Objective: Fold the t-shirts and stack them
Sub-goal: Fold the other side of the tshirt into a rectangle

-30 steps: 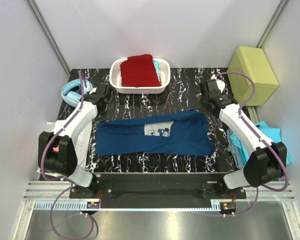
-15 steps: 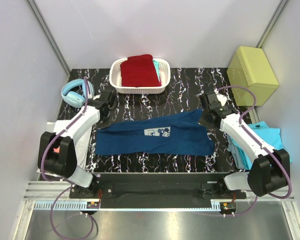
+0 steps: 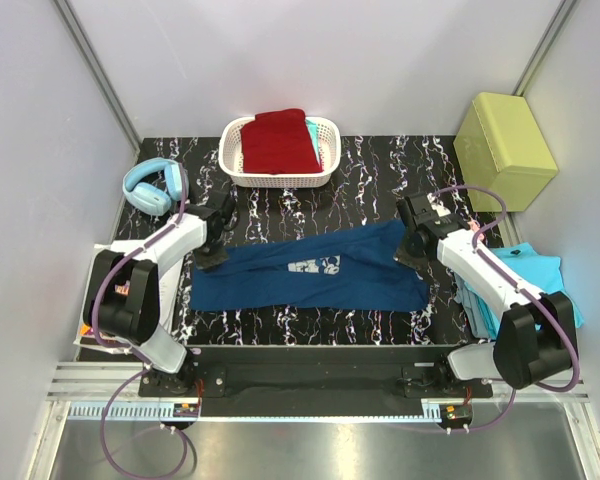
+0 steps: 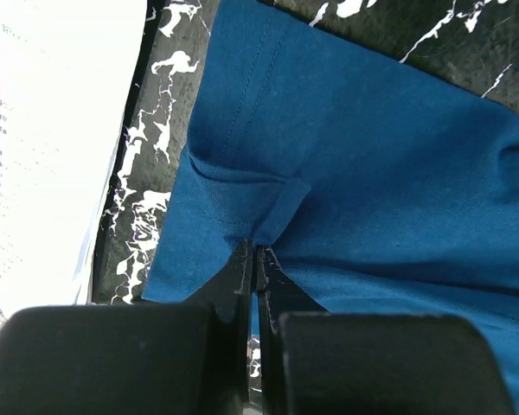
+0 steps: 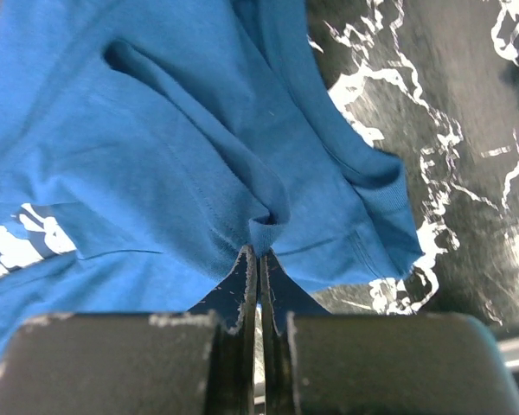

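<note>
Two tools clench the navy t-shirt point(image 3: 310, 278) — left tool point(image 4: 254, 252) on its left end, right tool point(image 5: 258, 252) on its right — lying across the surface point(image 3: 380, 165) toward the near edge.

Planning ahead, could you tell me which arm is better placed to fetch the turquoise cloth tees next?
Probably right: the turquoise cloth tees lie beside the right arm; the left gripper pinches the navy cloth t-shirt opposite.

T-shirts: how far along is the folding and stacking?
Done: a dark red shirt lies folded in the basket. In hand: left gripper and right gripper pinch the navy shirt, which looks partly folded. Left: finish and stack it, then the crumpled turquoise shirt.
</note>
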### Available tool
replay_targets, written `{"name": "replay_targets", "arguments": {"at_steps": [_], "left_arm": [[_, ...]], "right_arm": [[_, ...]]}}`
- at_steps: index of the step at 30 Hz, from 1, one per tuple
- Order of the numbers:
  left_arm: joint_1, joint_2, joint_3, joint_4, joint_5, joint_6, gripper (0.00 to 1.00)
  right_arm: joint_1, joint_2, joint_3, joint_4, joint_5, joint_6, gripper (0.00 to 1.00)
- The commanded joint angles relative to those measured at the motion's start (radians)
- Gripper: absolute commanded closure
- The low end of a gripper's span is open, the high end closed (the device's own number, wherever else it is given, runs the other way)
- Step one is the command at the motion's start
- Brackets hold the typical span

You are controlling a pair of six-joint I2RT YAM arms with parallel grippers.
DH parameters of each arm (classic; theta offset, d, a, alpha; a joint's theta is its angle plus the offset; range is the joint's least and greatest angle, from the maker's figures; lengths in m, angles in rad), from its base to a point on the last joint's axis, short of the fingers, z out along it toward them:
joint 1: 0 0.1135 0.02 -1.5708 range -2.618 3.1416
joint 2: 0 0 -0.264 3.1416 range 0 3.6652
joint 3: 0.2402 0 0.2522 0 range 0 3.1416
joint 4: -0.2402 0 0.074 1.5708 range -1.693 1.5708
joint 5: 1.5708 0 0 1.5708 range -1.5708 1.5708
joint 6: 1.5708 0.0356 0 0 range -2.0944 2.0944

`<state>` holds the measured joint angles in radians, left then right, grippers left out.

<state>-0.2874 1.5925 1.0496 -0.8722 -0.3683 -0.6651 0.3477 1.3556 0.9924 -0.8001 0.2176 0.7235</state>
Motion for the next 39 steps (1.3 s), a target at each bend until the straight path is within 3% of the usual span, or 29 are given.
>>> {"name": "replay_targets", "arguments": {"at_steps": [1, 8, 18, 32, 36, 39], "left_arm": [[-0.002, 0.009, -0.007, 0.001, -0.020, -0.014, 1.00], [-0.002, 0.069, 0.030, -0.037, -0.054, -0.031, 1.00], [-0.002, 0.087, 0.026, -0.011, -0.024, -0.033, 1.00], [-0.002, 0.011, 0.003, 0.018, -0.028, -0.018, 1.00], [-0.002, 0.056, 0.015, 0.013, -0.015, 0.002, 1.00], [-0.002, 0.070, 0.006, 0.019, 0.000, -0.002, 0.94]], "right_arm": [[0.008, -0.019, -0.006, -0.059, -0.004, 0.051, 1.00], [0.008, -0.058, -0.037, -0.165, -0.035, 0.180, 1.00], [0.008, -0.115, -0.136, -0.185, -0.024, 0.278, 1.00], [0.007, -0.087, -0.176, -0.168, -0.023, 0.277, 1.00], [0.007, -0.044, -0.216, -0.139, -0.084, 0.286, 1.00], [0.008, -0.039, -0.221, -0.129, -0.092, 0.280, 1.00]]}}
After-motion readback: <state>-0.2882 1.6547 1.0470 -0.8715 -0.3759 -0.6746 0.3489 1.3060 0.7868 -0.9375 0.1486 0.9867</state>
